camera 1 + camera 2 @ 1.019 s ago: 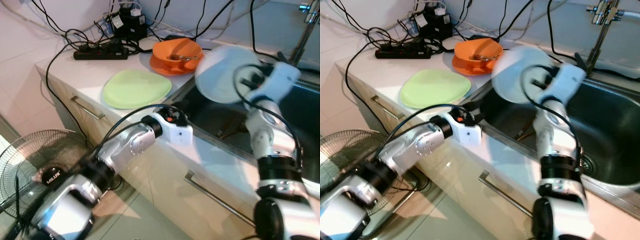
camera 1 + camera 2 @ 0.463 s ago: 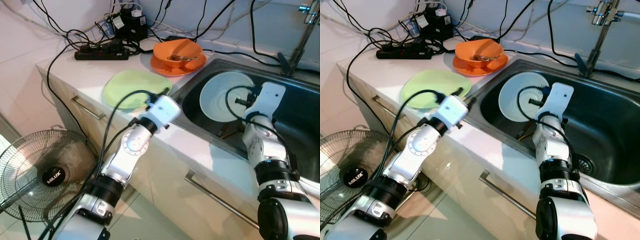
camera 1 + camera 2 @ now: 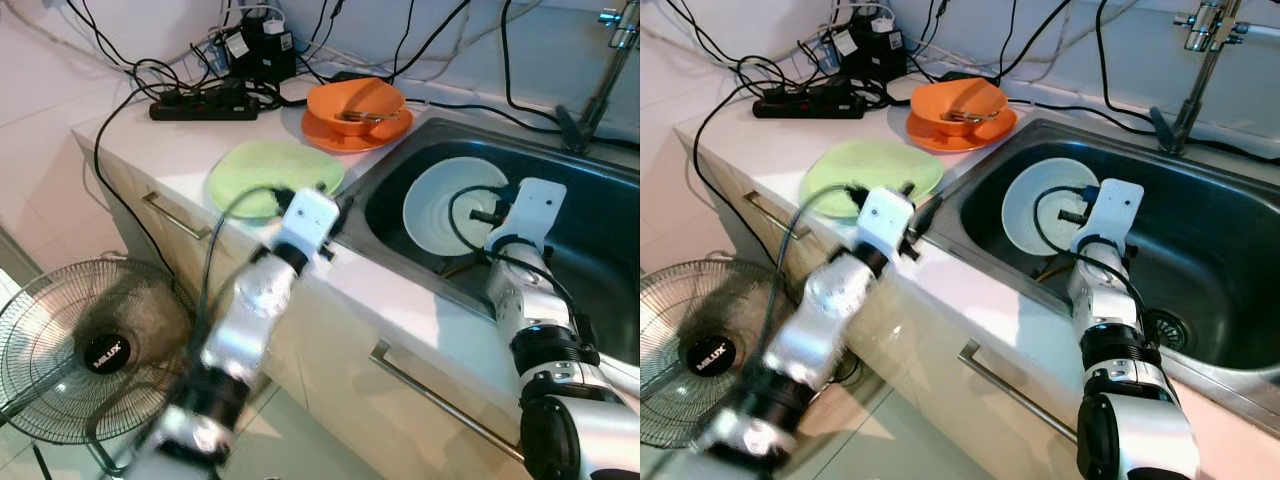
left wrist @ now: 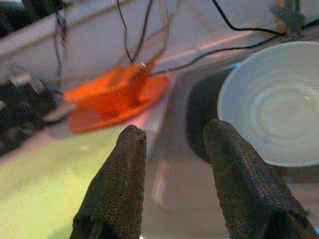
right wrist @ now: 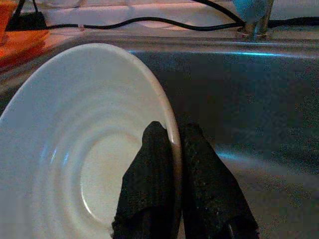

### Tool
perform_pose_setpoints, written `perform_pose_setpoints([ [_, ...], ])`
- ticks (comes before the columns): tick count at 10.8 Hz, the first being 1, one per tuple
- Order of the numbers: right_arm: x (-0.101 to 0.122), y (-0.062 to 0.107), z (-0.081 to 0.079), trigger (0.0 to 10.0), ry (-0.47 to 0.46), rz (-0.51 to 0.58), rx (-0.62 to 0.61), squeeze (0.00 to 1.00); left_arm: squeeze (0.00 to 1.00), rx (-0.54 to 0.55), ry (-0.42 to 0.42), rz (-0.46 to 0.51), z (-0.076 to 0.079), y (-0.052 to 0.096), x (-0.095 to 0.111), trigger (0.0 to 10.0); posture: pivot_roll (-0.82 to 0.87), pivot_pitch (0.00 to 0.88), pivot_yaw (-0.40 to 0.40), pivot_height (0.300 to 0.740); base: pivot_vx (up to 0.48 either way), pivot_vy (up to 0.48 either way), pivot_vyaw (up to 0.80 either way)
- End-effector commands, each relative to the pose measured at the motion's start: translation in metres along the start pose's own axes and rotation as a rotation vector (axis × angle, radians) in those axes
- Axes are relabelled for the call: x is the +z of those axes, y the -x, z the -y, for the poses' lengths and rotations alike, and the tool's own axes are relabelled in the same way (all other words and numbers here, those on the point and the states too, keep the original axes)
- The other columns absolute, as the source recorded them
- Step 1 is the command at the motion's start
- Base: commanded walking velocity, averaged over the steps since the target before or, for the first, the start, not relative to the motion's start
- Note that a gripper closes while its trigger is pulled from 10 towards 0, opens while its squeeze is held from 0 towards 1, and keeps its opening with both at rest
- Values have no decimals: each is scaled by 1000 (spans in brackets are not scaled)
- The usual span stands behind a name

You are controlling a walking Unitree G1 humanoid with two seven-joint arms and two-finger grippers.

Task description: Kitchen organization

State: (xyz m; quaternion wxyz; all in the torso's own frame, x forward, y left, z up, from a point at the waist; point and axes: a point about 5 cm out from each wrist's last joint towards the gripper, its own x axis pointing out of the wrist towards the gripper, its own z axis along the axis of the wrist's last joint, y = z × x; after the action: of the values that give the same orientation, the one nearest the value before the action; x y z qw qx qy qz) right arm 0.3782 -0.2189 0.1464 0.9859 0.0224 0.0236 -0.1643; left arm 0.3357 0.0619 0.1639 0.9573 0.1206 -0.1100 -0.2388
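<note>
Kitchen counter (image 3: 150, 140), pale, with a steel sink (image 3: 1230, 260) set into it. White plate (image 3: 455, 205): stands tilted inside the sink, leaning toward its near-left wall. Right gripper (image 5: 172, 164): fingers clamped on the plate's rim, one each side. Left gripper (image 4: 172, 149): fingers apart, holding nothing, above the counter edge just beside the sink. Green plate (image 3: 265, 175): flat on the counter. Orange bowl (image 3: 960, 105) on an orange plate, with cutlery inside, near the sink's far-left corner. Power strip (image 3: 200, 105) and cables at the back; a fan (image 3: 90, 345) on the floor.

Step, as judged: placing the white plate into the sink. Next move calls for lowering it to rest, then releasing.

Right wrist view alone shows the grip on the rim; head views show the sink drain.
</note>
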Motion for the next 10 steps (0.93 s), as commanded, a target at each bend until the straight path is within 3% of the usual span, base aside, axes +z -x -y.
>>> perform_pose_setpoints([
  [1, 15, -4, -1, 10000, 4, 58, 5, 0, 0, -10, 4, -15, -1, 2, 0, 10000, 157, 0, 59, 740, 0, 0, 0],
  [2, 15, -6, -1, 10000, 11, 57, 6, 0, 0, -36, 73, -59, 7, 6, -7, 10000, 160, 0, 61, 740, 0, 0, 0],
  [10, 2, -6, -15, 10000, 59, -15, 67, 27, 0, -15, 61, -102, 4, 7, -7, 10000, 176, 0, 63, 740, 0, 0, 0],
])
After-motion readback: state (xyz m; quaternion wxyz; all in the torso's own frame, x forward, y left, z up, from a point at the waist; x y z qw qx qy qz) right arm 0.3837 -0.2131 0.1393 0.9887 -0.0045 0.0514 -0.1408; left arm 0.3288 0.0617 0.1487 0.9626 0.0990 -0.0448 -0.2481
